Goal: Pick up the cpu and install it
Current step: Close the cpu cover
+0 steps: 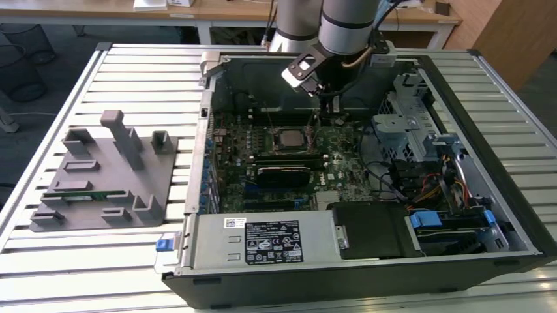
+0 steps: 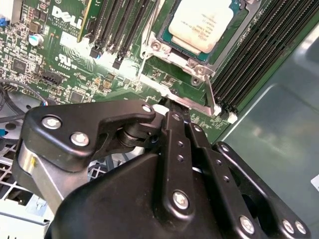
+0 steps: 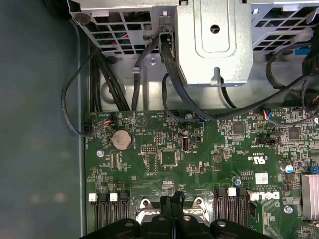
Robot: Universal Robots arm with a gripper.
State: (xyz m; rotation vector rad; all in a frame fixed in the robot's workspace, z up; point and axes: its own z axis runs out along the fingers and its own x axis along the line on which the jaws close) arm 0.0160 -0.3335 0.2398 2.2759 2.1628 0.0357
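In the second wrist view, the cpu was seen seated in the socket, just beyond the fingers, which were closed together at that socket's frame edge.

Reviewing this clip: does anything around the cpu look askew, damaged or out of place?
Nothing stands out. The cpu lies flat inside the socket frame on the motherboard, square to it, with no visible damage. The tool, shut, sits at the frame's edge beside the cpu.

Wooden desks stand behind the slatted metal table.
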